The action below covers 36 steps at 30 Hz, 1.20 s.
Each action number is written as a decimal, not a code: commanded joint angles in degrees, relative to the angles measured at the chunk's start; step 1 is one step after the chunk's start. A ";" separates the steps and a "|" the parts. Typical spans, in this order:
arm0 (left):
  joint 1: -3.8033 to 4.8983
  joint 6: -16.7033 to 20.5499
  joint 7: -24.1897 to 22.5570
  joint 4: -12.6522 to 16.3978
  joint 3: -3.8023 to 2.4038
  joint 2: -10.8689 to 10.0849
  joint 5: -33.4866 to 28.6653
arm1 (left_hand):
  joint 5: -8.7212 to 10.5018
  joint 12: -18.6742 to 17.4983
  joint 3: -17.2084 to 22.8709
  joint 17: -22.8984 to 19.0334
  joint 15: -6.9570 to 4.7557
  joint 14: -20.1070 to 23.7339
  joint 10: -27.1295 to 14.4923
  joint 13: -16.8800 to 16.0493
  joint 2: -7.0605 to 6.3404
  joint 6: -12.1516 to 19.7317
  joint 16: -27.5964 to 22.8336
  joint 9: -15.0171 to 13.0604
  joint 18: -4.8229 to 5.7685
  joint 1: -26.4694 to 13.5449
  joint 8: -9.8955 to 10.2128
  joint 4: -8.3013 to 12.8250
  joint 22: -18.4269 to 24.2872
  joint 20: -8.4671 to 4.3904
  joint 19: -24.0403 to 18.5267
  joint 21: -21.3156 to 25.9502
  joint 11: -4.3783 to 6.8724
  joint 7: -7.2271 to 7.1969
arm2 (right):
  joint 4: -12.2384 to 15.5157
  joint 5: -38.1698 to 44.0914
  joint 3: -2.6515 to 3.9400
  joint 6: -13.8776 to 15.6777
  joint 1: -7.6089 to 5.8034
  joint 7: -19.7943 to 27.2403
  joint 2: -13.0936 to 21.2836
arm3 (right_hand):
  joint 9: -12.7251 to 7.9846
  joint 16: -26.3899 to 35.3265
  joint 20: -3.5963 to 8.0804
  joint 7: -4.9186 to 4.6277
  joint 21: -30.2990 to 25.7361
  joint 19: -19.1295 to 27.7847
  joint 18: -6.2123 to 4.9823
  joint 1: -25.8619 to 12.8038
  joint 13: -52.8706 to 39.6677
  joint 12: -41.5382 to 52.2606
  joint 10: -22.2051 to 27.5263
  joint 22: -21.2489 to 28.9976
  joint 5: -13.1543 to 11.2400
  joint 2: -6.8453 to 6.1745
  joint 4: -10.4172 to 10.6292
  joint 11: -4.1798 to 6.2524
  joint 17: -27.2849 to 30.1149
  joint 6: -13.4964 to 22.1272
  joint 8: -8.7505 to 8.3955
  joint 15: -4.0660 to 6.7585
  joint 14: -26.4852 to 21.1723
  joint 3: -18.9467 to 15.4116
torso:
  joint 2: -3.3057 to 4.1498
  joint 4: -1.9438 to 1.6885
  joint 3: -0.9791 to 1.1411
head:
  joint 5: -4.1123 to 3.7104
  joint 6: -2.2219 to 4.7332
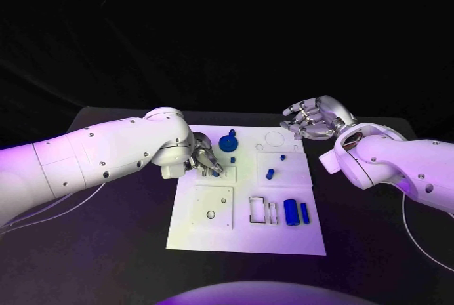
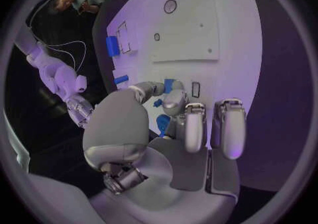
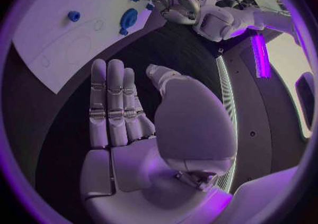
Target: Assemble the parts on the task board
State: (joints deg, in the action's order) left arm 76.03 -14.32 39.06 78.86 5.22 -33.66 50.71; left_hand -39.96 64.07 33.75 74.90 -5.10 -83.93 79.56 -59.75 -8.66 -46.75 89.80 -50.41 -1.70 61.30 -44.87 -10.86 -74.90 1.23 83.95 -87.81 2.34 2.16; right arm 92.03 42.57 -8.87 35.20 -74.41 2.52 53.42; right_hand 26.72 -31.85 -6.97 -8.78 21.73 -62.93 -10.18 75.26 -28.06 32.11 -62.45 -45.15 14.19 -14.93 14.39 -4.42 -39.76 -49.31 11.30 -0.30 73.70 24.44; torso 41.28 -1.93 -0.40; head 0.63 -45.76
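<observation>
The white task board (image 1: 248,236) lies mid-table. My left hand (image 1: 201,158) hangs low over its far left part, thumb and a fingertip (image 2: 176,98) pinching a small blue part (image 2: 170,83) next to a rectangular slot (image 2: 195,89); the same part (image 1: 216,174) peeks out below the fingers in the head view. A round blue knob (image 1: 228,144) stands just beyond that hand. Two short blue pegs (image 1: 269,174) sit on the right panel, and two blue blocks (image 1: 292,212) lie near the right edge. My right hand (image 1: 312,119) hovers past the board's far right corner, fingers (image 3: 109,102) together and half curled, holding nothing.
Near the board's front left sits a square panel (image 1: 213,208) with small holes. Narrow rectangular cut-outs (image 1: 256,210) lie beside the blue blocks. A ring outline (image 1: 274,140) marks the far right of the board. Black table (image 1: 378,233) surrounds the board on all sides.
</observation>
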 commanded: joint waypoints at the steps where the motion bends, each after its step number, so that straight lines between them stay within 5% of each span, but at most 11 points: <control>1: -0.15 -0.23 -0.08 -0.42 0.03 0.37 -0.73 | -0.59 0.06 12.47 15.10 -0.21 -6.07 0.10 -0.12 0.33 -0.60 0.20 -0.16 0.80 -0.08 -0.18 12.11 -12.40 -0.06 3.79 -0.01 -0.12 -0.11 | -0.03 0.46 0.00 -1.01 0.09 0.35 -0.08 | 0.06 0.32 0.16 0.03 -0.21 -0.37 -0.23 -0.72 0.05 -0.34 0.06 0.05 0.24 -0.04 -0.06 0.20 -0.05 -0.34 0.37 -0.16 0.38 0.37 | 0.00 0.03 0.04 | 0.04 -0.11; 9: 0.33 -1.94 0.08 -1.27 -0.09 0.57 -2.64 | -2.55 0.20 12.83 15.10 -0.31 -6.07 0.33 -0.29 0.01 -1.10 0.20 -0.65 0.78 -0.42 -0.41 12.67 -12.39 -0.15 3.76 0.02 0.00 -0.23 | -0.17 0.54 0.00 -1.06 0.20 0.32 -0.18 | 0.06 0.47 0.15 0.03 -0.29 -0.37 -0.22 -0.65 0.17 -0.44 0.09 0.13 0.28 -0.08 -0.16 0.19 -0.10 -0.32 0.37 -0.17 0.35 0.42 | -0.05 -0.03 0.06 | 0.06 -0.17; 36: 0.87 -7.07 0.63 -3.01 0.25 1.84 -4.63 | -4.30 0.34 12.82 15.10 -0.39 -6.07 0.55 -0.48 -0.30 -1.71 0.20 -0.95 0.74 -0.47 -0.42 13.31 -12.31 -0.24 3.66 0.11 0.09 -0.35 | -0.23 0.61 -0.01 -1.24 0.28 0.29 -0.30 | 0.06 0.56 0.14 0.02 -0.34 -0.36 -0.22 -0.63 0.25 -0.51 0.10 0.18 0.31 -0.09 -0.20 0.18 -0.13 -0.31 0.37 -0.18 0.34 0.45 | -0.09 0.02 0.01 | 0.29 -0.19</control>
State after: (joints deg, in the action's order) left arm 77.03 -18.89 39.52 75.73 5.34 -32.09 47.37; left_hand -43.97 64.07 33.68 74.90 -5.10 -83.93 79.78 -60.16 -9.22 -47.64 89.79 -51.38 -1.70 60.74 -45.01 -10.80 -74.91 1.23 83.95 -87.81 2.56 2.25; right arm 91.78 42.65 -8.88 34.79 -74.19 2.50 53.17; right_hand 26.69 -31.52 -6.97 -8.78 21.74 -62.93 -10.19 75.25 -27.86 31.81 -62.46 -45.01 14.19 -14.93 14.22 -4.43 -39.79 -49.31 11.30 -0.30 73.70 24.61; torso 41.17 -1.96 -0.40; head 0.86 -46.01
